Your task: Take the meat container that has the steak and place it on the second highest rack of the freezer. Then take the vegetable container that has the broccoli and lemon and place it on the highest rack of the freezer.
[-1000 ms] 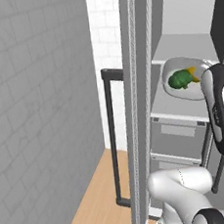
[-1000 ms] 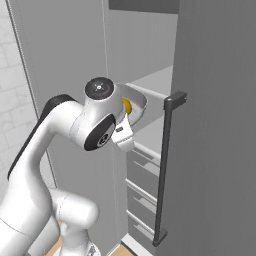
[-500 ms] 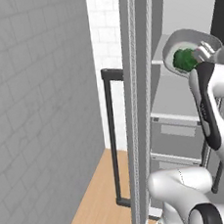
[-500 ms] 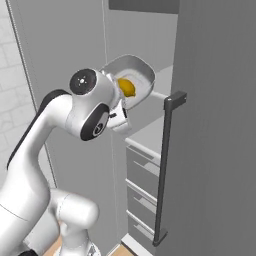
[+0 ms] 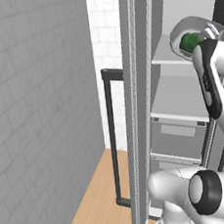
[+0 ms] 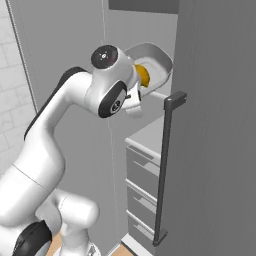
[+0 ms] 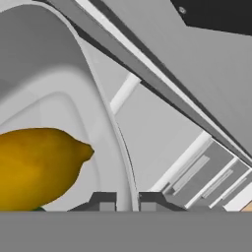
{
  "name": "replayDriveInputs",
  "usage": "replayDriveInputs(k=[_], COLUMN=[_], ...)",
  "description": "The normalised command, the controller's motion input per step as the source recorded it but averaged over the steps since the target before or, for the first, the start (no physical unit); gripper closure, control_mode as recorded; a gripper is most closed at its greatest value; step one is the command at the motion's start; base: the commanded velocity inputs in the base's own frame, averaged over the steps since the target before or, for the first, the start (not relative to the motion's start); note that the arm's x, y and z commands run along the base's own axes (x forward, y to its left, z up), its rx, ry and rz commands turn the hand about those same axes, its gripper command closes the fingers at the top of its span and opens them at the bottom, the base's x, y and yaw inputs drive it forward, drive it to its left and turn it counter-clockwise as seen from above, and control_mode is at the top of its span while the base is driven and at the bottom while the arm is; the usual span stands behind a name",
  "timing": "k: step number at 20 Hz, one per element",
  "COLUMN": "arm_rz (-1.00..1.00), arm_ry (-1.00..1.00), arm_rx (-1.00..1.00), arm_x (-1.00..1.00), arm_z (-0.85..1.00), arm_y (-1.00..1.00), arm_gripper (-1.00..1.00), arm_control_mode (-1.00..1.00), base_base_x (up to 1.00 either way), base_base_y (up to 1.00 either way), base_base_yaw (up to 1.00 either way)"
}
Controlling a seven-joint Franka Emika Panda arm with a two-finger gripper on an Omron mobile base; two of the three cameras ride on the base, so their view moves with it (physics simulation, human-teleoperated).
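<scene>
Two base cameras flank the arm from behind, looking forward into the open freezer (image 5: 181, 101) from left and right; both share its shelves and drawers. The hand camera sits close against the container (image 7: 59, 93), the lemon (image 7: 37, 165) inside it.

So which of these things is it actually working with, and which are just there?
Part of the job: the vegetable container pinched at its rim by the fingers, the lemon, the broccoli, the freezer, the highest rack.

Just there: the grey drawers, the wooden floor, the tiled wall.
</scene>
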Motion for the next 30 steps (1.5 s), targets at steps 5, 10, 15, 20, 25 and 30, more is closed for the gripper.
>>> replayDriveInputs(k=[5, 10, 15, 20, 25, 30], arm_rz=[-0.01, 0.0, 0.0, 0.0, 0.0, 0.0], arm_ry=[0.0, 0.06, 0.0, 0.01, 0.0, 0.0], arm_rx=[0.0, -0.01, -0.01, 0.0, 0.0, 0.0], arm_x=[0.46, 0.54, 0.56, 0.52, 0.59, 0.56], arm_z=[0.1, -0.09, -0.3, -0.37, -0.25, -0.02], arm_y=[0.0, -0.05, -0.14, -0.31, -0.22, -0.22], arm_gripper=[1.0, 1.0, 1.0, 1.0, 1.0, 1.0], arm_control_mode=[-1.0, -1.0, -1.0, -1.0, -1.0, -1.0], base_base_x=[0.0, 0.0, 0.0, 0.0, 0.0, 0.0], base_base_y=[0.0, 0.0, 0.0, 0.0, 0.0, 0.0], base_base_yaw=[0.0, 0.0, 0.0, 0.0, 0.0, 0.0])
